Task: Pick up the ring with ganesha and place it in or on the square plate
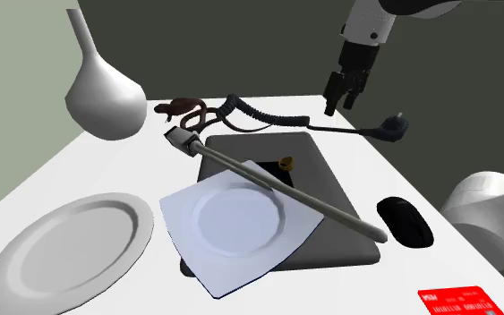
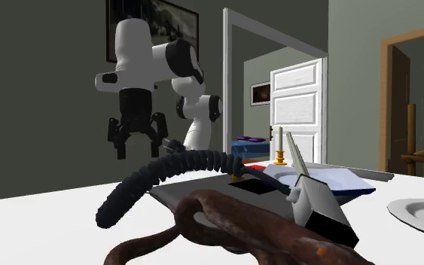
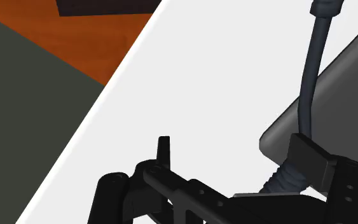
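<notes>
Fingers hang apart above the far table edge, well off the ring.

The white arm hangs its black gripper above the white table, fingers apart and empty; nearer the camera a dark coiled cable curves beside a brown twisted object. A small gold ring sits on a grey slab; the pale square plate lies beyond it.
</notes>
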